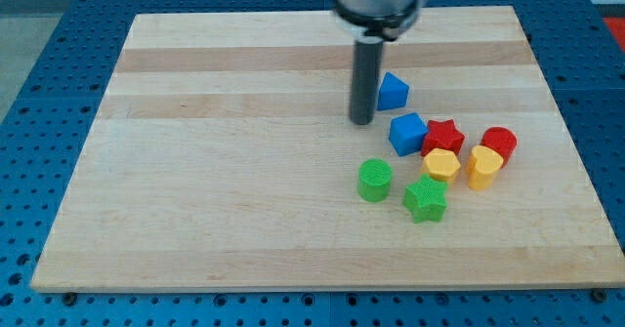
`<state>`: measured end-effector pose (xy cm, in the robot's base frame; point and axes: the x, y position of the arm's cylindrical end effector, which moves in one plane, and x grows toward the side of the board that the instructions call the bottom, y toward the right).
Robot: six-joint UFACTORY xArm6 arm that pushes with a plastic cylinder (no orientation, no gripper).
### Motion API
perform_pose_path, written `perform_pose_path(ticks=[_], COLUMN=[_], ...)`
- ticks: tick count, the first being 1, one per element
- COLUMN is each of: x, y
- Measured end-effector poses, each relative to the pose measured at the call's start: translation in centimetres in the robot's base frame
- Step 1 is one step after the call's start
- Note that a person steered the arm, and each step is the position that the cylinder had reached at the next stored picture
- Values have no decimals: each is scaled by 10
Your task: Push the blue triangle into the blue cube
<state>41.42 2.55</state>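
Observation:
The blue triangle lies on the wooden board, right of centre. The blue cube sits just below it and slightly to the right, with a small gap between them. My tip stands on the board just left of the blue triangle and up-left of the blue cube. The rod rises from it to the arm at the view's top. I cannot tell whether the rod touches the triangle.
A red star touches the blue cube's right side. A red cylinder, a yellow hexagon and a yellow block sit nearby. A green cylinder and a green star lie below.

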Motion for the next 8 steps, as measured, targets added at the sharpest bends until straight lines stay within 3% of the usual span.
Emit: perform_pose_path(ticks=[1, 2, 4, 6, 8], x=[-23, -111, -108, -104, -9], y=[-24, -24, 37, 49, 60])
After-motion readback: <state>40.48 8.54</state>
